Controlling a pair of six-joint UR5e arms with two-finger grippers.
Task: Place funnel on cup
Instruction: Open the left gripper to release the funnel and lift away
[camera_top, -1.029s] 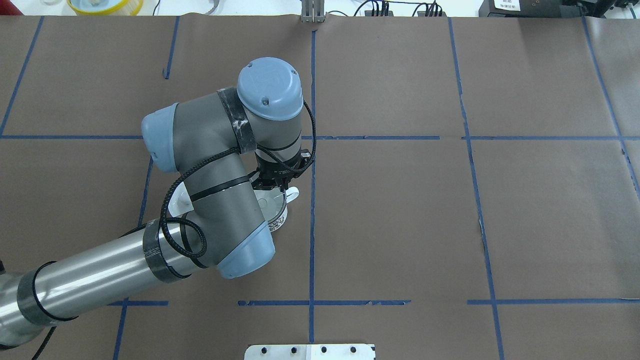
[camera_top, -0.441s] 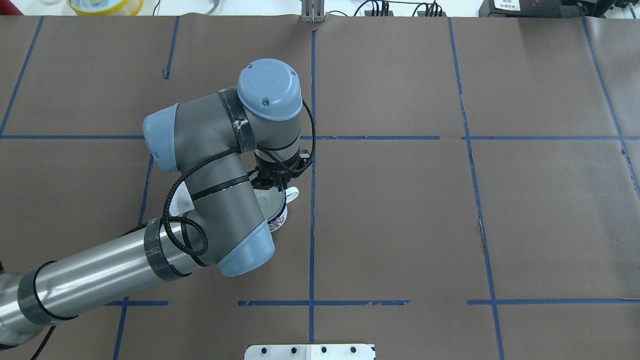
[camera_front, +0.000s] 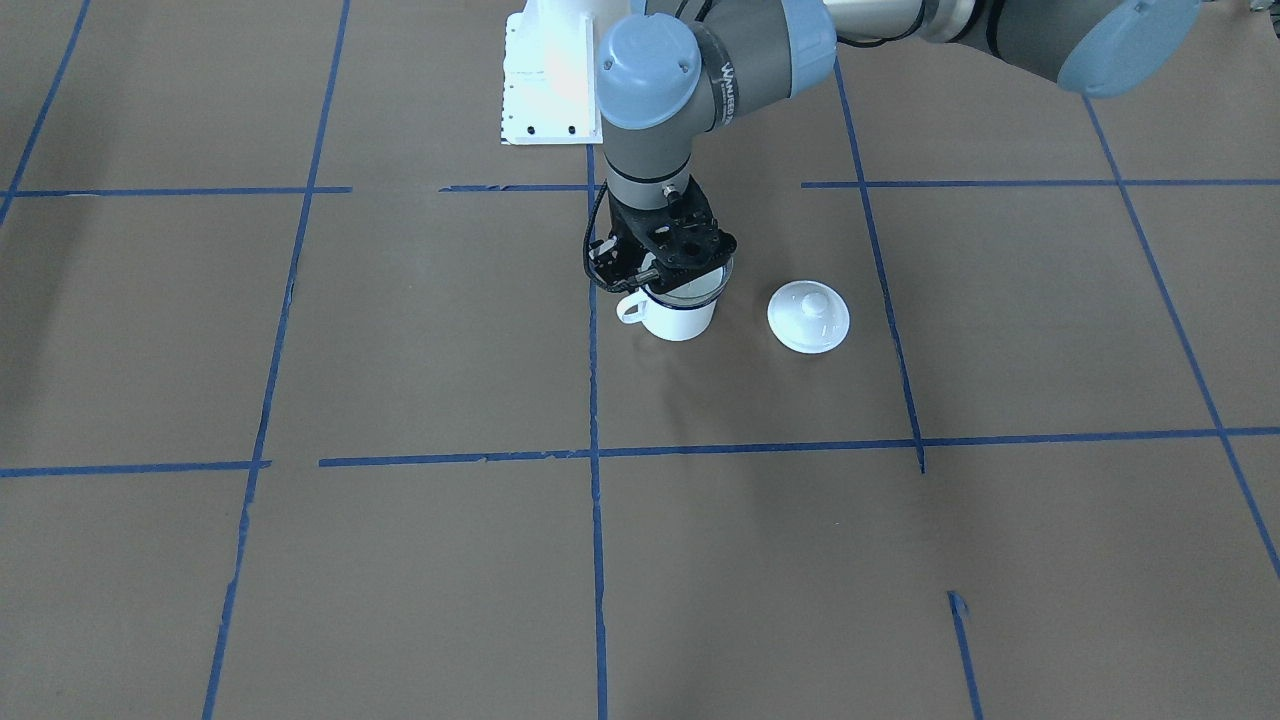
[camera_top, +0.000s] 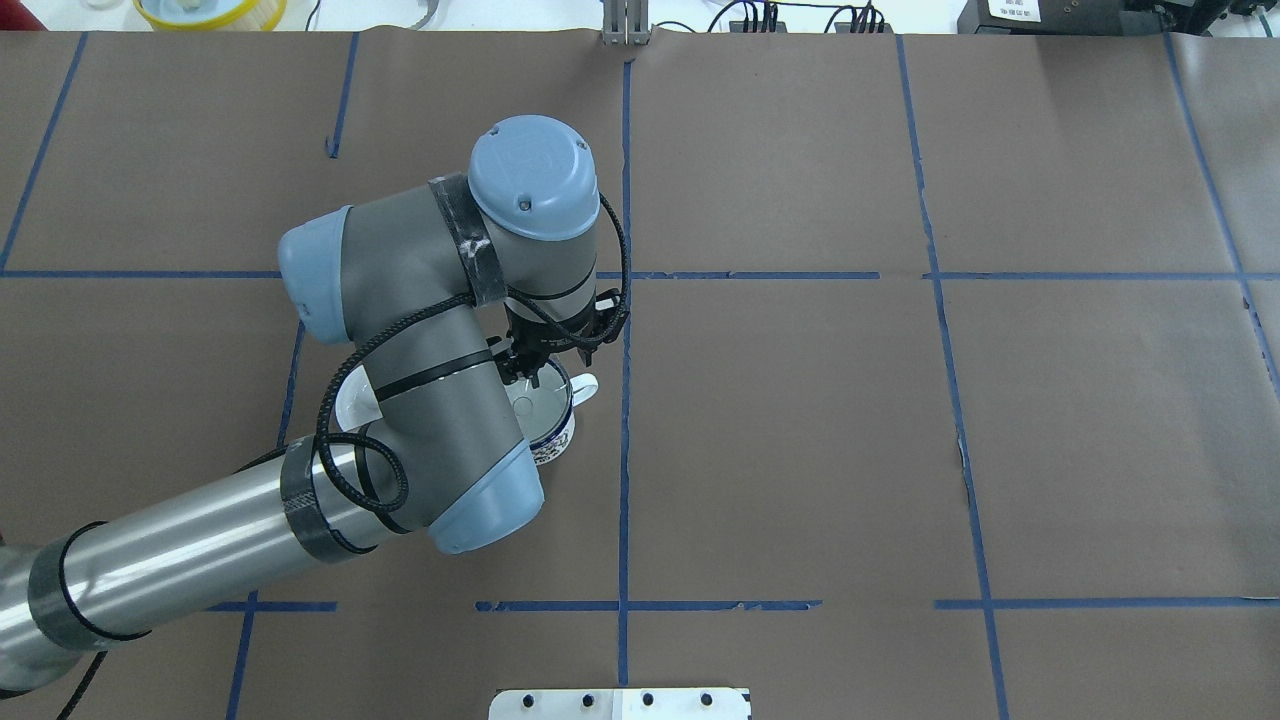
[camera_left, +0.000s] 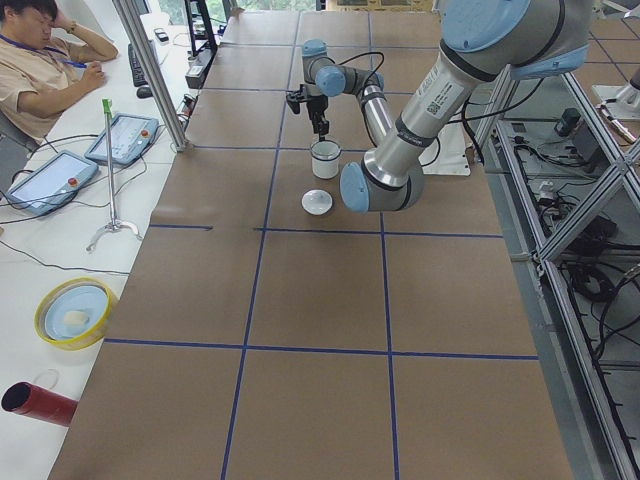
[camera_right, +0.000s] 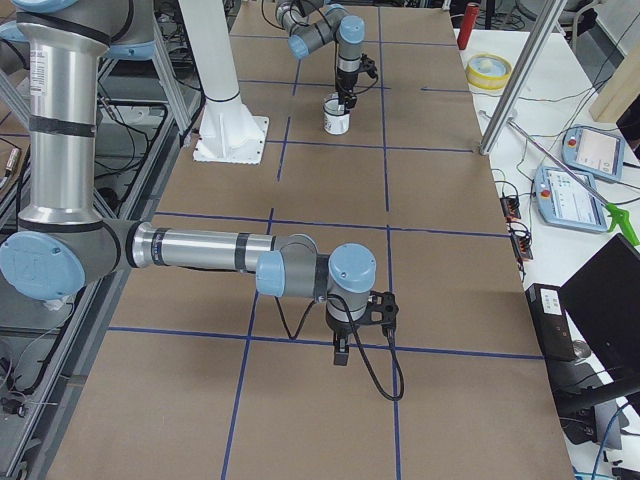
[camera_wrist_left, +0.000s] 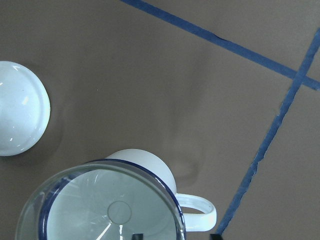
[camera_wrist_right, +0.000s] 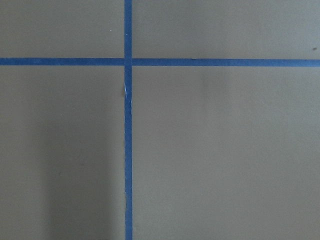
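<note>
Find funnel (camera_wrist_left: 107, 212) seated in cup (camera_wrist_left: 142, 162), cone on the blue rim, on table (camera_front: 400, 330). Read left gripper (camera_front: 660, 272) as spread, hovering astride cone edge, pinching nothing. Judge release step in hand; next, lift straight up, clear of cone. Note white lid (camera_front: 808, 317) just beside cup, not obstructing. See right gripper (camera_right: 341, 352) open and empty.
</note>
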